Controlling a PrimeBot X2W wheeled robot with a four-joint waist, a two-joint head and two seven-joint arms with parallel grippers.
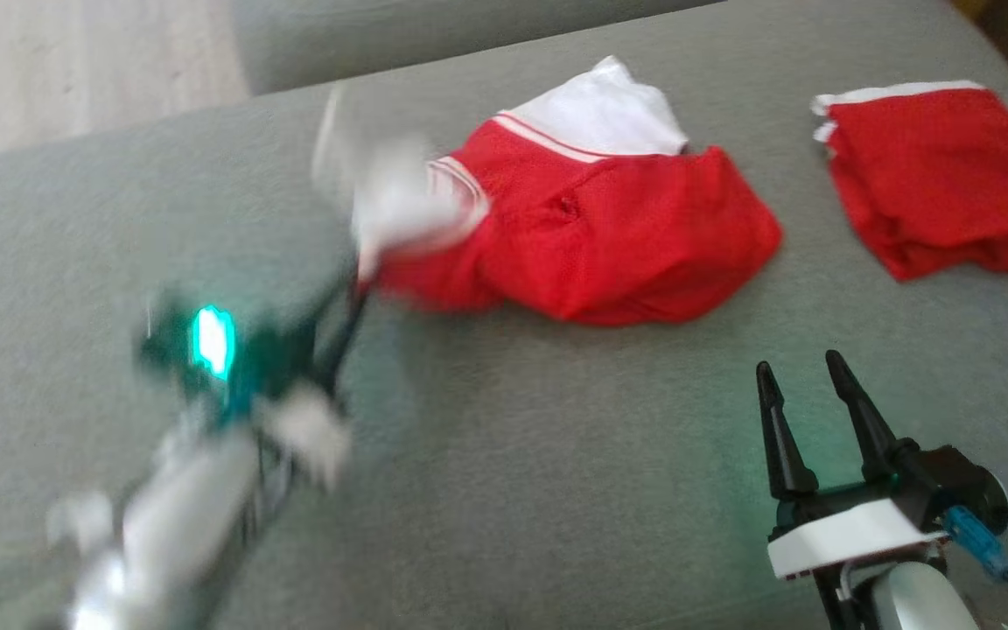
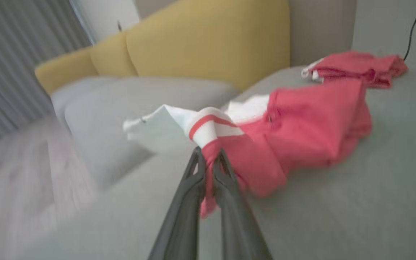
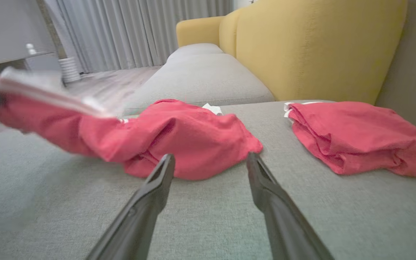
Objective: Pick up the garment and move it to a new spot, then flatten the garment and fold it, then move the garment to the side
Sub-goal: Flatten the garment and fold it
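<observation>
Head view: the garment (image 1: 609,245), red mesh with a white panel, lies crumpled on the grey sofa seat (image 1: 556,490) just toward 12 o'clock of centre. Its white hem is lifted at 10 o'clock, blurred, where my left claw (image 1: 362,284) meets it. The left wrist view settles what that blur hides: the left claw (image 2: 208,153) is pinched narrow on the red-striped white hem, and the rest of the garment (image 2: 302,126) trails on the seat toward 2 o'clock. My right claw (image 1: 801,363) sits at 4 o'clock, spread wide and holding nothing, near the garment but apart from it. A second red garment (image 1: 941,184), folded, lies at 2 o'clock, apart from the first. The wrist views add a yellow backrest (image 3: 312,47), grey curtains (image 3: 139,32) and a dark cable (image 2: 414,29).
</observation>
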